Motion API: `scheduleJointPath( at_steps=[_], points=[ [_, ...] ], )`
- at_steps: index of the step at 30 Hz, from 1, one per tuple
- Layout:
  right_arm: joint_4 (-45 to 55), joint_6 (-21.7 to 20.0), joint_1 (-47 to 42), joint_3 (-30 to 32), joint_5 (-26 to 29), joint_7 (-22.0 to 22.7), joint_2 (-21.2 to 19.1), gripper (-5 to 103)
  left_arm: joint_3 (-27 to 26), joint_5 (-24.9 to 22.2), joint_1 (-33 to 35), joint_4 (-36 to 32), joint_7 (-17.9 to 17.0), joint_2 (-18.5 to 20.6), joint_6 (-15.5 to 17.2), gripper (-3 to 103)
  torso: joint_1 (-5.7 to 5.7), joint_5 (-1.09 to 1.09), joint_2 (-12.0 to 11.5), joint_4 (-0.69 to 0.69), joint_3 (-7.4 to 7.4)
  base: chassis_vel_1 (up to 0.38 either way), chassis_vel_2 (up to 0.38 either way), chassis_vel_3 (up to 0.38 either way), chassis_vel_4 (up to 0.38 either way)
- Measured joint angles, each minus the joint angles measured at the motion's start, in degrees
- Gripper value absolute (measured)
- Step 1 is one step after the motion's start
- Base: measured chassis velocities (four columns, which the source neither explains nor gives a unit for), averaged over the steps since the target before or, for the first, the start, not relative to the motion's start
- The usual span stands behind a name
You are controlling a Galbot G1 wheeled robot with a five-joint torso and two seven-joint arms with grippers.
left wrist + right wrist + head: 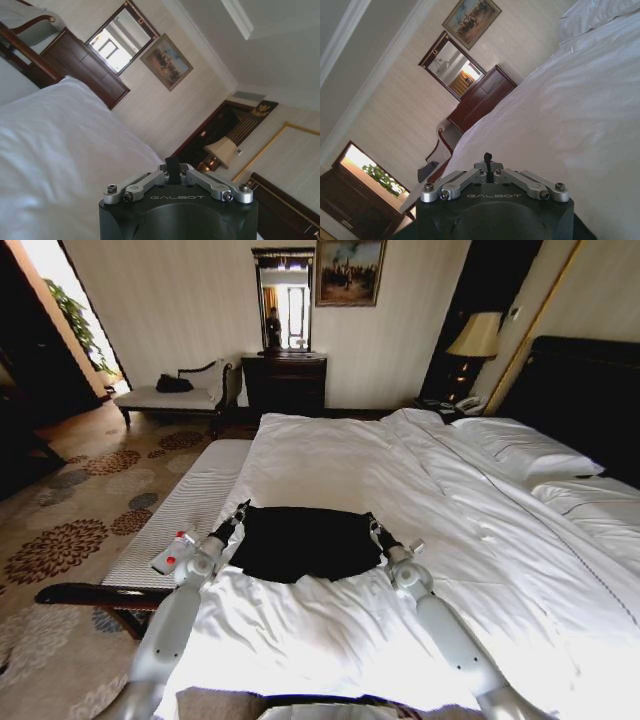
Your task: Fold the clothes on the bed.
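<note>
Fingers of both grippers were drawn together, and in each wrist view you could see a sliver of black pinched between the tips. In the head view your left gripper [241,510] held the far left corner of the black T-shirt [305,542] and your right gripper [373,523] held the far right corner. The cloth ran taut in a straight line between them. It looked like a matched two-corner hold, which would keep the edge level so the fold lands square.

The T-shirt lay on the white sheet of the bed [330,460], close to the near edge and towards the bed's left side. Its near hem rested loose and curved on the sheet. No lettering showed on it from here, so you could not tell which face was up. Judging by its short, wide outline, it may already have been doubled over once.

Just beside your left arm, the narrow striped bench [190,505] ran along the bed's left edge. A small white bottle [173,553] with a red band lay on it, close to the left wrist. That was the one thing near enough to be knocked. The pillows [525,450] and the dark headboard [590,390] sat at the bed's right side, well apart from the garment. The sheet beyond the taut edge lay free of objects.
</note>
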Motion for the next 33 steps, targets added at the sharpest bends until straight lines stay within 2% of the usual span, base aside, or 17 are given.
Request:
scheduleJointPath(
  at_steps=[4, 8, 18, 24, 33],
  points=[
    [2.5, 1.9, -2.6, 1.3, -0.7, -1.0, 1.8, 1, -0.4, 0.9, 1.4, 0.4, -0.2, -0.4, -0.1, 2, 0.02, 0.00, 0.0, 0.00, 0.01, 0.000, 0.000, 0.000, 0.000],
    [4.8, 1.8, -4.3, 2.0, 0.0, -0.2, 2.6, 1, -1.1, 0.8, 2.4, -0.7, -0.1, -1.0, -0.2, 2, 0.02, -0.01, 0.0, -0.03, 0.00, 0.000, 0.000, 0.000, 0.000],
    [7.9, 2.2, -9.4, 4.8, -0.2, 0.4, 4.9, 1, -3.5, 1.3, 5.8, -1.5, 1.6, -0.8, -0.8, 2, 0.02, -0.01, 0.0, 0.00, 0.01, 0.000, 0.000, 0.000, 0.000],
    [9.8, 3.2, -13.5, 6.8, -0.6, -0.7, 6.6, 1, -4.7, 0.5, 7.4, -2.8, 2.5, -0.3, -0.9, 2, 0.01, 0.01, 0.0, -0.01, 0.00, 0.000, 0.000, 0.000, 0.000],
    [10.5, 5.3, -16.7, 7.9, -2.1, -1.9, 7.3, 1, -4.7, 2.9, 9.0, -2.2, 3.0, -1.5, -1.5, 2, 0.02, 0.01, 0.0, -0.01, 0.01, 0.000, 0.000, 0.000, 0.000]
  ],
)
